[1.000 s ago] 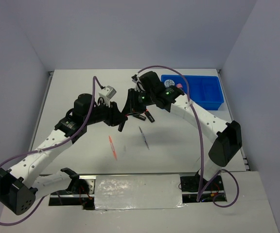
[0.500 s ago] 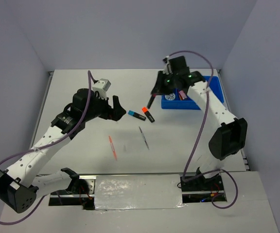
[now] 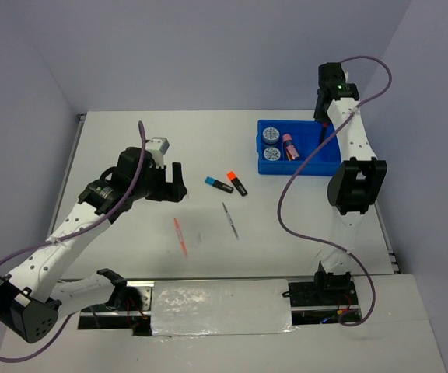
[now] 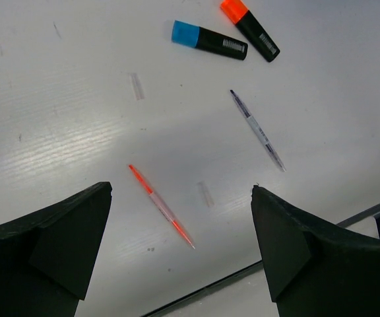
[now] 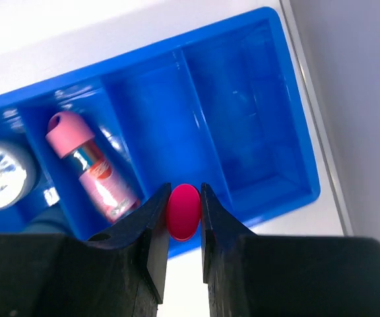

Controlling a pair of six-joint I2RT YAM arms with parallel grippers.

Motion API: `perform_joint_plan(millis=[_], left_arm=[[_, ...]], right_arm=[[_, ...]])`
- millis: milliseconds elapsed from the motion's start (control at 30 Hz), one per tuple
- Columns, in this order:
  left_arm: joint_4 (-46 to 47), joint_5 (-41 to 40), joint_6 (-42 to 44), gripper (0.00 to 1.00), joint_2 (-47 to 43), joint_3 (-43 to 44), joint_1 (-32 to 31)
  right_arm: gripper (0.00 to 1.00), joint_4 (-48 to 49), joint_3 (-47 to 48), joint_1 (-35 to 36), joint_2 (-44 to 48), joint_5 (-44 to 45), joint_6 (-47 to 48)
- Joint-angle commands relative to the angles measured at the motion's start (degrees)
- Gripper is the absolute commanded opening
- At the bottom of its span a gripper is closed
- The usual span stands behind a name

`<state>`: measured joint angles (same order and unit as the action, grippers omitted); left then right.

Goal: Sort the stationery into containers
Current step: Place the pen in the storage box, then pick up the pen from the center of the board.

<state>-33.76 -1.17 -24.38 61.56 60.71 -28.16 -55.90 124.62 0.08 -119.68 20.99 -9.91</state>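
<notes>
The white bench is taking up most of what I'm looking at, with both arms reaching out from its near edge. The blue tray is sitting in the far right corner. The right gripper is hanging above the tray's far side with its fingers pressing narrowly on a pink-capped highlighter, which is showing only its cap end in the wrist view and is not resting in any compartment. The left gripper is hovering over the left half of the bench, fingers spread wide and gripping nothing.

Inside the tray, two tape discs are lying one behind the other in the left end, and a pink cylinder is lying in the compartment just beside them.

Near the middle of the bench, a blue-capped highlighter and an orange-capped highlighter are lying close together, tail ends nearly touching. Toward the near edge from them, a grey pen and an orange pen are lying apart, the orange one further left.
</notes>
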Motion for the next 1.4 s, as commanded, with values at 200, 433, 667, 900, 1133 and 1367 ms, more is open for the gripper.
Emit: perform_joint_plan(millis=[200, 433, 667, 900, 1133, 1367], left_arm=[[-4.03, 1.43, -1.89, 0.99, 0.84, 3.36, 0.21], [-3.95, 1.43, -5.5, 0.99, 5.49, 5.03, 0.13], [-11.83, -3.57, -15.86, 0.99, 18.05, 13.9, -0.31], [-19.22, -15.6, -38.41, 0.99, 33.34, 29.16, -8.82], [-28.02, -20.97, -56.47, 0.96, 51.89, 43.52, -11.39], [-29.08, -19.66, -62.28, 0.91, 64.55, 52.84, -11.56]], right_arm=[[0.09, 0.44, 5.02, -1.74, -8.28, -1.91, 1.82], [0.94, -0.96, 7.13, -2.01, -8.47, -4.82, 0.42], [1.0, -3.86, 4.62, -1.66, 3.8, -9.01, -3.17], [1.0, 6.4, -25.89, 6.07, 29.22, -17.45, -8.36], [1.0, 9.14, -44.35, 11.61, 46.88, -28.45, -12.24], [1.0, 6.6, -48.15, 12.58, 54.81, -35.48, -12.41]])
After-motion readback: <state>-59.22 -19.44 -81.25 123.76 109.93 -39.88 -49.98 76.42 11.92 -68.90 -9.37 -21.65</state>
